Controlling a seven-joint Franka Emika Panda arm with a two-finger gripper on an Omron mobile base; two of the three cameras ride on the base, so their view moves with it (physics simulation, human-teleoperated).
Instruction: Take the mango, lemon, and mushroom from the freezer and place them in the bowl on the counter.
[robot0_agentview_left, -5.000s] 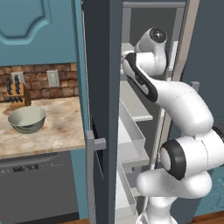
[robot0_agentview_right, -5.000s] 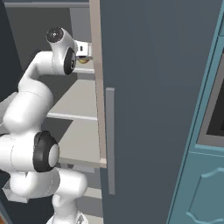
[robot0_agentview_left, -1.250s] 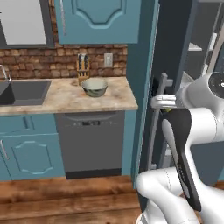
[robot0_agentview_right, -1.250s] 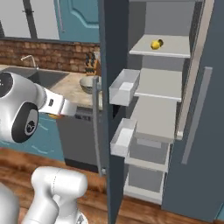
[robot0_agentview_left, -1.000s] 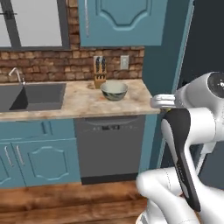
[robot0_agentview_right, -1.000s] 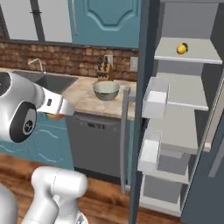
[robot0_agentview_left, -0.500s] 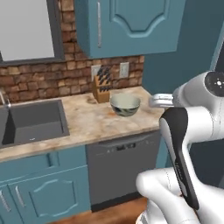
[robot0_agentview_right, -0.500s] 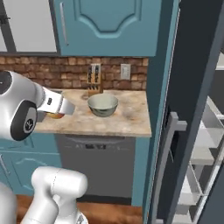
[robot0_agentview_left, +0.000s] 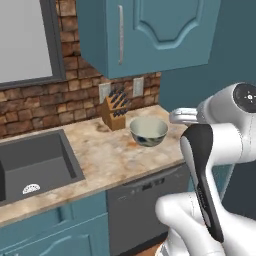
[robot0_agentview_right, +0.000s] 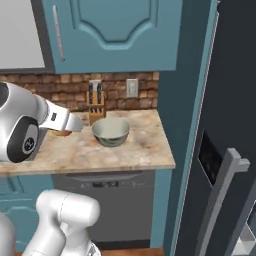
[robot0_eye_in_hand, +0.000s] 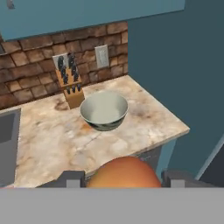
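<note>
Beige speckled counter (robot0_eye_in_hand: 144, 127), bowl (robot0_eye_in_hand: 104, 110) and knife block (robot0_eye_in_hand: 70, 83) on it

**Surfaces at the counter**

The counter (robot0_eye_in_hand: 144, 120) looks like speckled beige stone, faintly polished. The bowl (robot0_eye_in_hand: 104, 110) is smooth and slightly glossy, like glazed ceramic. The knife block (robot0_eye_in_hand: 72, 94) reads as matt wood. Rough red brick (robot0_eye_in_hand: 26, 52) backs it. The mango (robot0_eye_in_hand: 124, 173) has smooth, softly shining skin.

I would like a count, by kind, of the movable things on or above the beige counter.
Round pale grey-green bowl: 1
Wooden knife block with dark handles: 1
Orange-red mango in the claw: 1
Total: 3
</note>
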